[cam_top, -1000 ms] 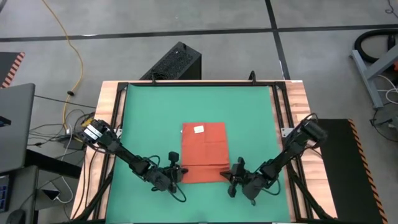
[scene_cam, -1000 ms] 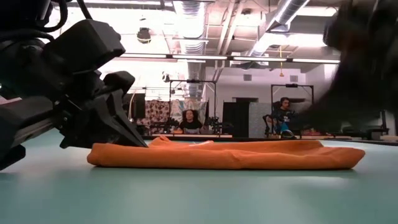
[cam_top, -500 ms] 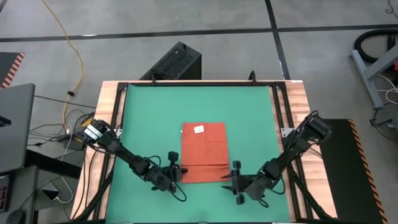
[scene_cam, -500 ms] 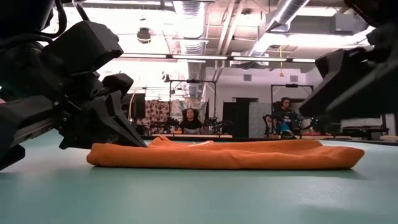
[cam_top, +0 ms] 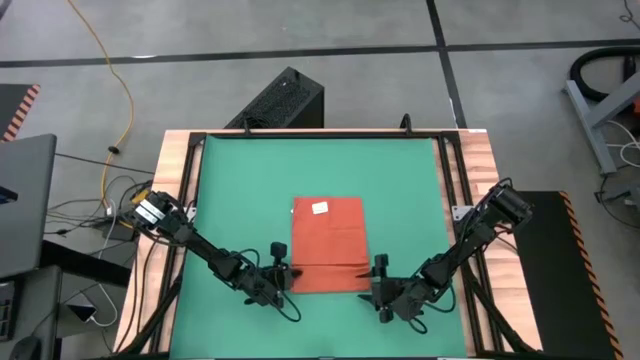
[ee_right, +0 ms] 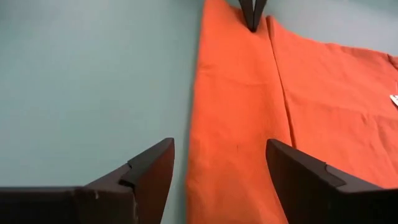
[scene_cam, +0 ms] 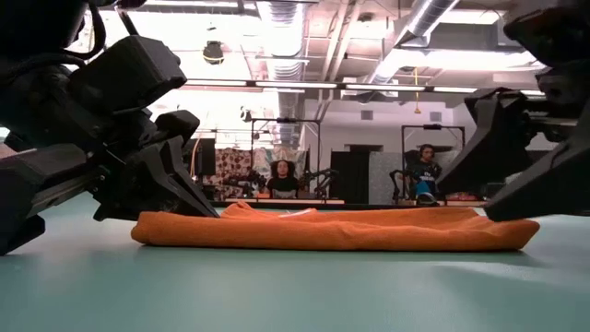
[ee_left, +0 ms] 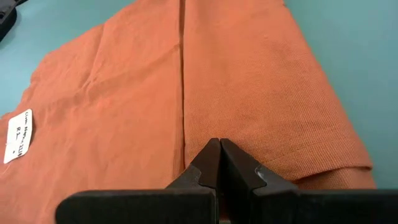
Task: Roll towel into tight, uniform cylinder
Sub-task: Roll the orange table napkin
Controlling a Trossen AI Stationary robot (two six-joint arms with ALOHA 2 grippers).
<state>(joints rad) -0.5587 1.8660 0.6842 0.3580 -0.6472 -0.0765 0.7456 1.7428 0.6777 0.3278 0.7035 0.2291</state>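
Fingers [ee_left: 219,163] of the left gripper [cam_top: 289,277] pressed together on the towel [cam_top: 328,245]'s folded soft-woven strip, which runs across to the right gripper [cam_top: 376,276]'s spread fingers [ee_right: 155,169].

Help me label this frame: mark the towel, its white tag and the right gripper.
towel [cam_top: 327,245]: high view, middle of the cloth.
white tag [cam_top: 320,208]: high view, tag's centre.
right gripper [ee_right: 217,168]: right wrist view, midway between open fingertips.

The print on the small white tag [ee_left: 18,135] of the thin orange-red cloth towel [ee_left: 186,93] is too small to read, and picture edges crop that towel.
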